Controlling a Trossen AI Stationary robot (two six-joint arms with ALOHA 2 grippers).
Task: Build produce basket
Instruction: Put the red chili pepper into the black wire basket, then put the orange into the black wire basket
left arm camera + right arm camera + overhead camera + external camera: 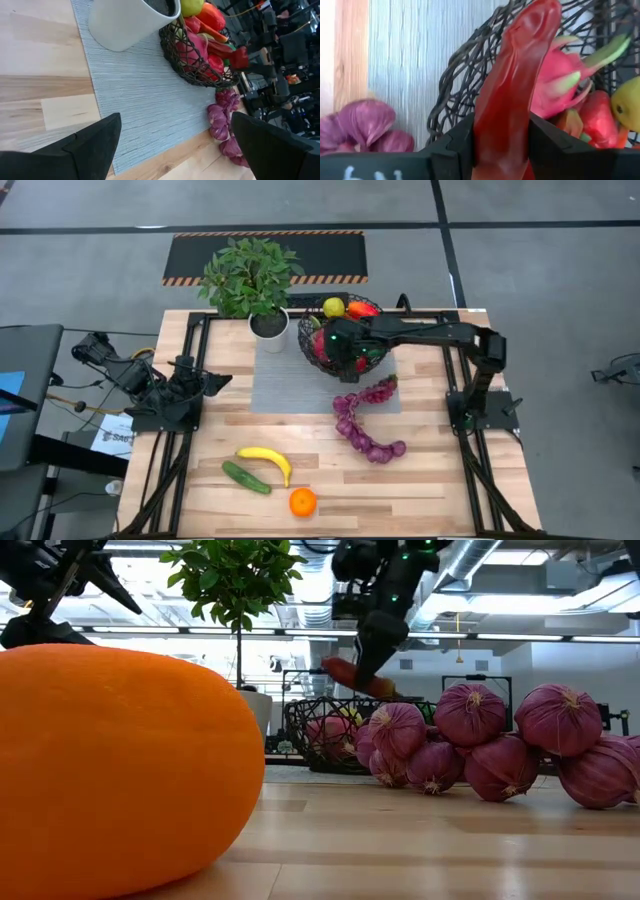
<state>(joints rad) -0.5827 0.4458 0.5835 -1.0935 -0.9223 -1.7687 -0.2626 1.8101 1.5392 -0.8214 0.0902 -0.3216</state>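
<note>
The wire basket (345, 335) sits on the grey mat (290, 385), just beside the white plant pot (268, 325). It holds a pink dragonfruit (560, 85), a yellow-green fruit (333, 307) and several red and orange peppers.

Outside the basket lie one red onion string (362, 425) near it, and one banana (268, 460), one cucumber (246, 477) and one orange (302, 502) well apart.

The right gripper (345, 340) reaches out over the basket, clamped on one long red pepper (512, 90). The left gripper (175, 145) waits well apart from the basket, fingers spread wide, holding nothing.
</note>
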